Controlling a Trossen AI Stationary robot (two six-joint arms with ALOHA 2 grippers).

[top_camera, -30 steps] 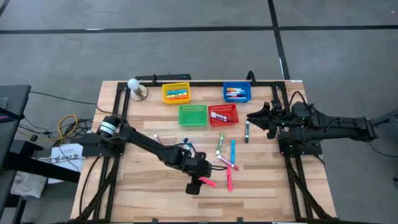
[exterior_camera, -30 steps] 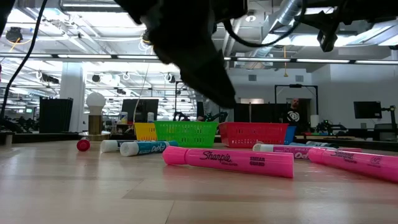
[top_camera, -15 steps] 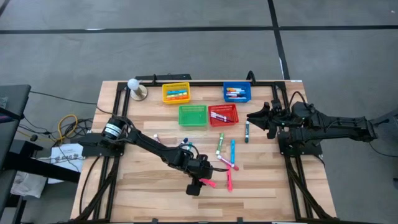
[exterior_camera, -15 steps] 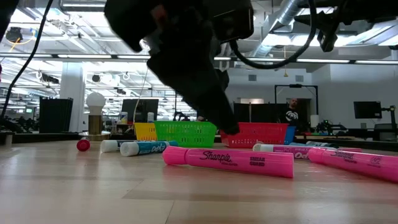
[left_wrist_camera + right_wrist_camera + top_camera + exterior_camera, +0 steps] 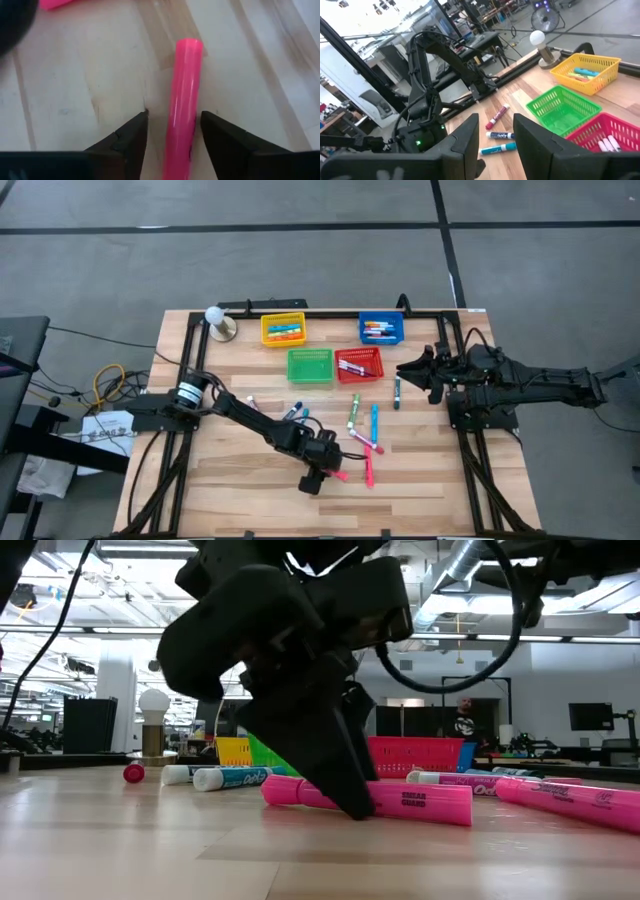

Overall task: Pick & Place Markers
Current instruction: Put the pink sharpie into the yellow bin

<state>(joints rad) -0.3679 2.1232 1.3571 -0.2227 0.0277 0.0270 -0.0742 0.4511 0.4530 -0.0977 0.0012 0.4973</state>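
Bare pale wooden table (image 5: 230, 480) lay open along the near edge and left side. Scattered pink, green and blue markers (image 5: 362, 432) cluttered the middle, while four small mesh baskets (image 5: 334, 365) blocked the far side.

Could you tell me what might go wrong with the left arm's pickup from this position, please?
The left gripper straddles the pink marker with gaps on both sides, so the round barrel could roll or twist as the fingers close. Its fingertips look down at the wooden table, so pushing lower could jam them against it. Another pink marker lies close by and might be nudged when lifting.
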